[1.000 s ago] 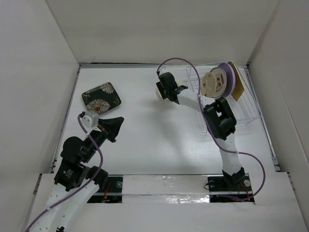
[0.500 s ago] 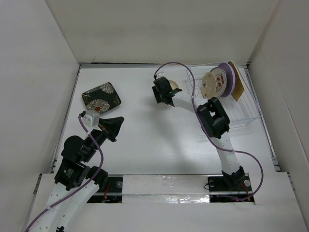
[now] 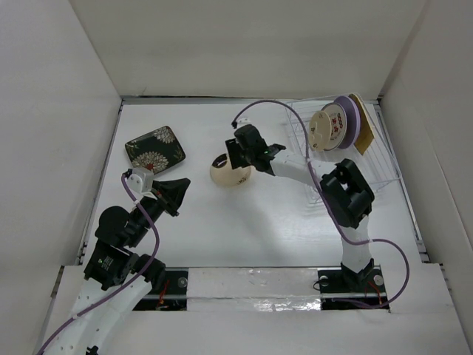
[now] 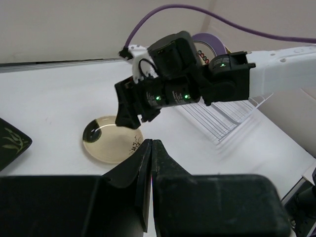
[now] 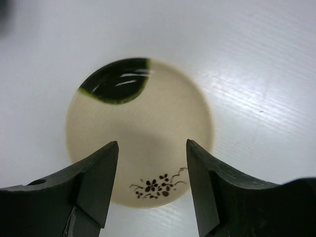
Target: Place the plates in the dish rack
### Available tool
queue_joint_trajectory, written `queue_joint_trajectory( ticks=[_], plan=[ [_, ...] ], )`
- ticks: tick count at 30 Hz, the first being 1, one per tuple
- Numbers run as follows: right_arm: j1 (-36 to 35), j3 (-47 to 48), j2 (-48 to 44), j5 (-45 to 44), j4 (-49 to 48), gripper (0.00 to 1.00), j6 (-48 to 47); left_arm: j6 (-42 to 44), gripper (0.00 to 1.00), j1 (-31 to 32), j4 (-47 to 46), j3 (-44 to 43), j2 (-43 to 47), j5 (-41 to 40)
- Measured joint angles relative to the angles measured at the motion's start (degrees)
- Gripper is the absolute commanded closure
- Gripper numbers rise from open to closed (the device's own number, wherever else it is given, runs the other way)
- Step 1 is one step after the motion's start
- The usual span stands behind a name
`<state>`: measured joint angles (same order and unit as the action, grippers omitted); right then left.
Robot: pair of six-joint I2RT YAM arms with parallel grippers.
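Right gripper [image 5: 150,145], fingers spread, is hovering over the cream plate [image 3: 229,172] lying flat at the rack's [image 3: 380,166] nine o'clock, pending descent and rim grasp; left gripper [image 4: 150,148] is idling, fingers pressed together.

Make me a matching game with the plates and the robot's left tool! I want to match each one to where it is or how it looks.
Things
1. cream plate
2. black plate
3. lilac plate
4. left tool

Places or states
A. standing on its edge in the rack
B. shut, with nothing between its fingers
C. lying flat on the table, right under the open right tool
D. lying flat on the left side of the table, with no tool over it

Right pairs: 1-C, 2-D, 3-A, 4-B
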<state>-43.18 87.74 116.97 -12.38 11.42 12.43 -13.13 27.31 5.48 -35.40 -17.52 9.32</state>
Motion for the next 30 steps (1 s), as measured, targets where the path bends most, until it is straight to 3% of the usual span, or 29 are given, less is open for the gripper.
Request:
queue_joint_trajectory(
  ticks=[11,13,15,16,17,24,30],
  plan=[
    [5.97,-7.23,-0.07,2.45,-3.98,0.41,10.93,0.02,1.0,0.0,0.0,0.0,0.0,0.0],
    [5.97,-8.15,1.03,4.98,-5.14,0.51,12.2,0.0,1.0,0.0,0.0,0.0,0.0,0.0],
    [5.99,-8.98,1.38,7.15,-7.69,0.77,13.16,0.02,1.0,0.0,0.0,0.0,0.02,0.0],
    [6.05,-9.57,1.38,8.59,-8.94,0.82,13.62,0.0,1.0,0.0,0.0,0.0,0.02,0.0],
    [6.34,-10.25,1.38,10.01,-10.23,1.0,14.25,0.0,1.0,0.0,0.02,0.0,0.02,0.0],
    [7.63,-17.03,-3.93,15.1,-18.58,1.0,17.2,0.0,1.0,0.0,0.02,0.0,0.02,0.0],
    [9.94,-20.33,-21.62,-0.85,-17.42,1.0,11.19,0.02,1.0,0.0,0.02,0.0,0.26,0.0]
  ],
)
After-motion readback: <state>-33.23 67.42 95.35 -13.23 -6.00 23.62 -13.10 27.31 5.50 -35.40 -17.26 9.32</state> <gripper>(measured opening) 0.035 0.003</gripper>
